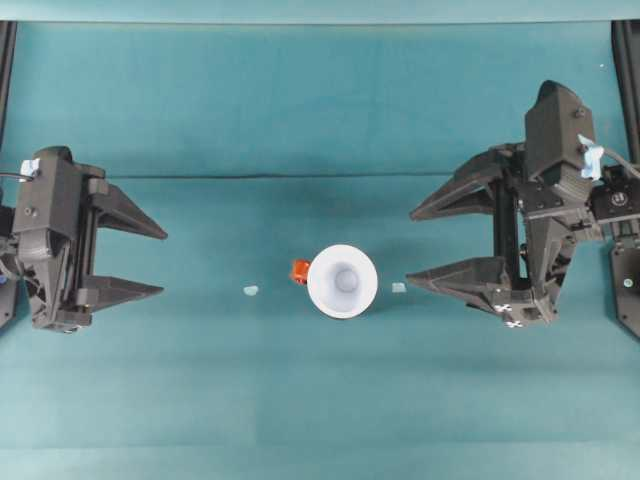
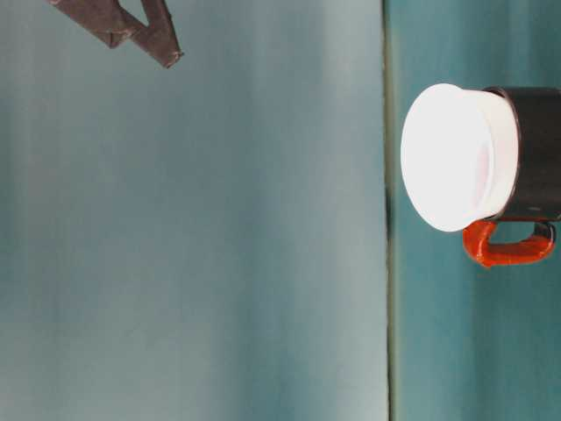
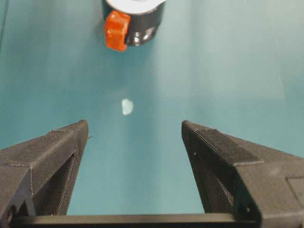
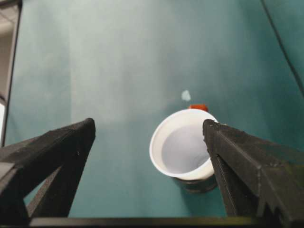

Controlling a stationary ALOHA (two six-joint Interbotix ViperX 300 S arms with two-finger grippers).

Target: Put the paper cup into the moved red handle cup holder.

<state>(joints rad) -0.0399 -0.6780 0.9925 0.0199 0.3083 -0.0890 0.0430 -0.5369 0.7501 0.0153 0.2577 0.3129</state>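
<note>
I see the cup [image 1: 343,281] seated upright in the holder [image 2: 536,153], rim above its wall, mid-table [image 1: 300,110]. The holder's red handle [image 1: 300,271] points toward my left gripper [image 1: 160,262], which sits well off that side, jaws spread, empty. My right gripper [image 1: 410,247] hangs near the cup's other side, also spread and empty.

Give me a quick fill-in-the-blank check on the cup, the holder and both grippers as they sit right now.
1. The paper cup sits ____ the red handle cup holder.
2. The holder's handle is coloured ____.
3. The jaws of the left gripper and of the right gripper are both ____.
4. The inside of the paper cup is ____.

Missing words: inside; red; open; empty
</note>
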